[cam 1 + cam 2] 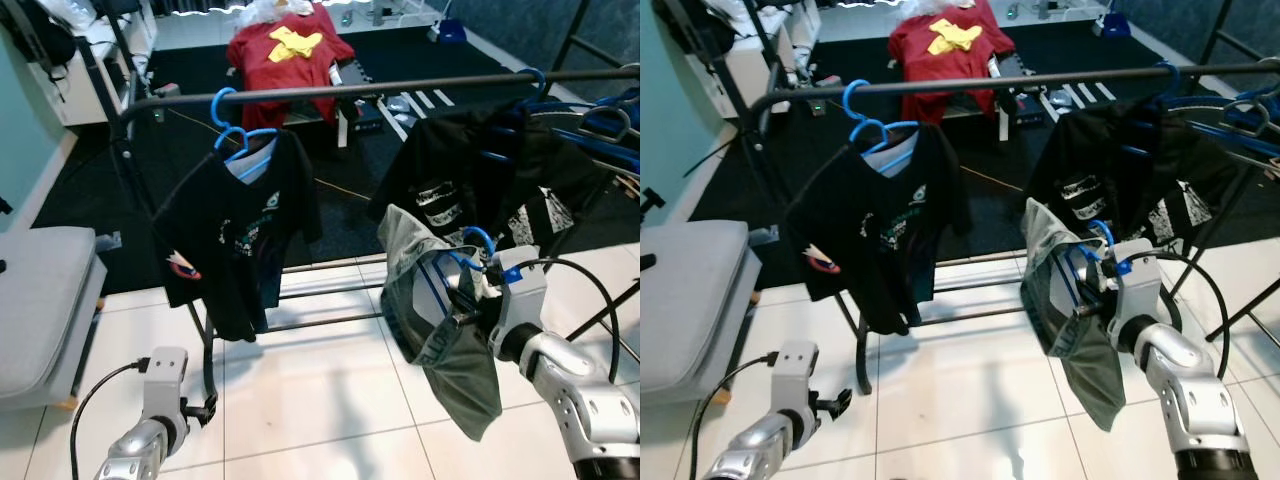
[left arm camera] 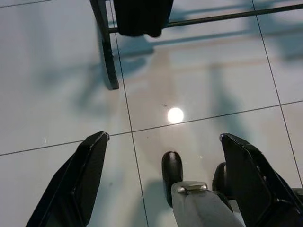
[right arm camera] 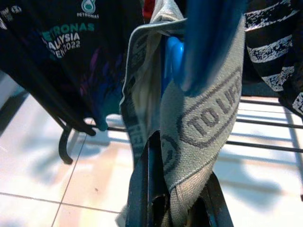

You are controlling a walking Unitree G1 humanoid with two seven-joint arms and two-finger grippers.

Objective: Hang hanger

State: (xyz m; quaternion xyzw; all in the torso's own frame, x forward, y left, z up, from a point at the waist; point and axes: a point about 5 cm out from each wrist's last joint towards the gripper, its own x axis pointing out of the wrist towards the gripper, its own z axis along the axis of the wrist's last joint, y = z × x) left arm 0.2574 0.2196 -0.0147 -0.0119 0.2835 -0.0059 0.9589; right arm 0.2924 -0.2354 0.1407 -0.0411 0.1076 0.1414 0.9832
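Observation:
My right gripper (image 1: 462,312) is shut on a blue hanger (image 1: 475,252) that carries a grey-green shirt (image 1: 440,340). It holds them well below the dark rail (image 1: 330,92) of the clothes rack, on the right side. In the right wrist view the shirt's printed collar (image 3: 208,113) drapes over the blue hanger (image 3: 208,42) between my black fingers (image 3: 147,189). A black shirt (image 1: 235,235) hangs from the rail on a blue hanger (image 1: 235,135) at the left. My left gripper (image 2: 161,175) hangs low over the tiles, open and holding nothing.
More dark shirts (image 1: 480,170) hang on the right part of the rail. The rack's foot (image 2: 106,61) and lower bars (image 1: 320,295) stand on white tiles. A grey cushioned seat (image 1: 45,300) is at the left. A red shirt (image 1: 290,60) lies on a stand behind.

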